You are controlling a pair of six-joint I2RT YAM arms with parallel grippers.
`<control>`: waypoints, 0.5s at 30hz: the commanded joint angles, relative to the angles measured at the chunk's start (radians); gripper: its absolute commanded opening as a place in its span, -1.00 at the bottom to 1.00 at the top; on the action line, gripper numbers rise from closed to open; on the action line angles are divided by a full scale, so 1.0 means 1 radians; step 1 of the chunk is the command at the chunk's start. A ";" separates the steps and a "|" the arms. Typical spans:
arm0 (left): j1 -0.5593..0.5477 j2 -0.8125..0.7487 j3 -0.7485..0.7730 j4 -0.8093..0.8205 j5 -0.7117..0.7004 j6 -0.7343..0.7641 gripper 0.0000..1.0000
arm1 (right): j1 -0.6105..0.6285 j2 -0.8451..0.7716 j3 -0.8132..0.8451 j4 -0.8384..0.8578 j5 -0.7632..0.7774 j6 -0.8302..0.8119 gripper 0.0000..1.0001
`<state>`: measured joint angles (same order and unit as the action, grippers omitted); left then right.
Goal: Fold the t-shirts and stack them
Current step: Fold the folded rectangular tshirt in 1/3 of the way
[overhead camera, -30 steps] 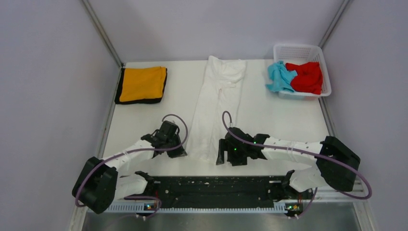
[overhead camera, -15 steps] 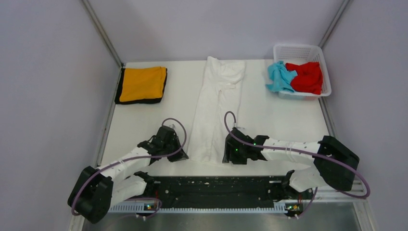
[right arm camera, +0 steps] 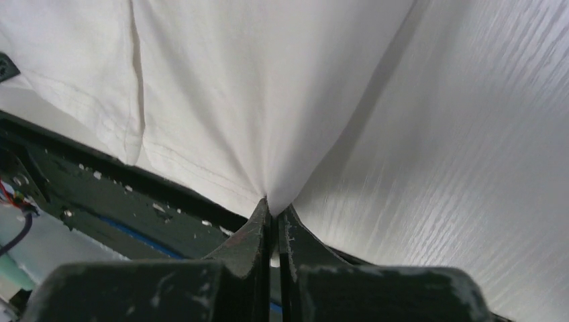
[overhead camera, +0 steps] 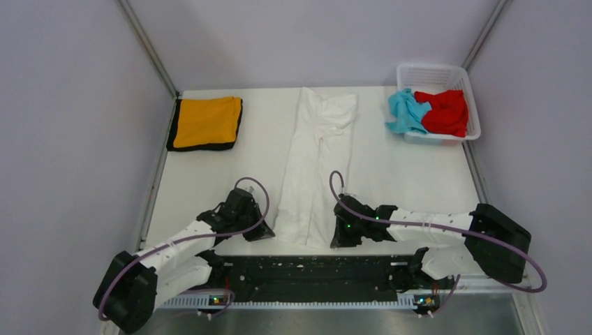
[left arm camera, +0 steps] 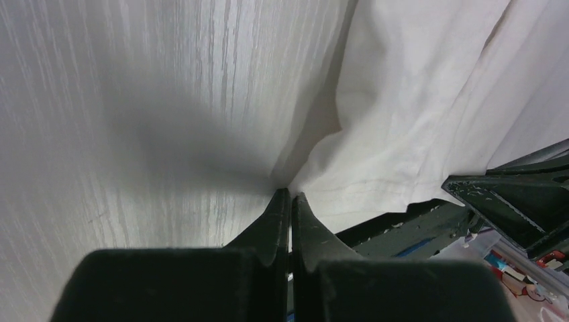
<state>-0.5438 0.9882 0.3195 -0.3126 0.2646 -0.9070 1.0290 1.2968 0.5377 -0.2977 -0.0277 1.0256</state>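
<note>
White long cloth t-shirt point(overhead camera: 315, 160), one of four, lies across the tabletop point(overhead camera: 209, 188); two pincers grasp its near-edge corners, left pincer point(left arm camera: 290, 196) and right pincer point(right arm camera: 274, 206) one each.

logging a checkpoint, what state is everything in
large white cloth t-shirt, folded into a long flat strip
orange cloth t-shirt with black trim, folded
white plastic lattice basket, upright
light blue cloth t-shirt, crumpled in basket
red cloth t-shirt, crumpled in basket
left gripper, shut on white t-shirt's hem
right gripper, shut on white t-shirt's hem
</note>
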 commanded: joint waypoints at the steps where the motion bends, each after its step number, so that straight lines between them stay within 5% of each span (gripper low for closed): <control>1: -0.020 -0.089 -0.016 -0.104 0.001 -0.028 -1.00 | 0.046 -0.095 -0.029 -0.042 -0.080 0.017 -1.00; 8: -0.027 -0.142 0.044 -0.102 0.061 -0.051 -1.00 | 0.048 -0.115 0.016 -0.064 -0.106 -0.015 -1.00; 15: -0.025 0.039 0.230 -0.033 0.036 0.006 -1.00 | -0.088 -0.081 0.134 -0.088 -0.102 -0.150 -1.00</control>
<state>-0.5655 0.9291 0.4187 -0.4232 0.3180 -0.9409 1.0317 1.2003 0.5823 -0.3866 -0.1219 0.9737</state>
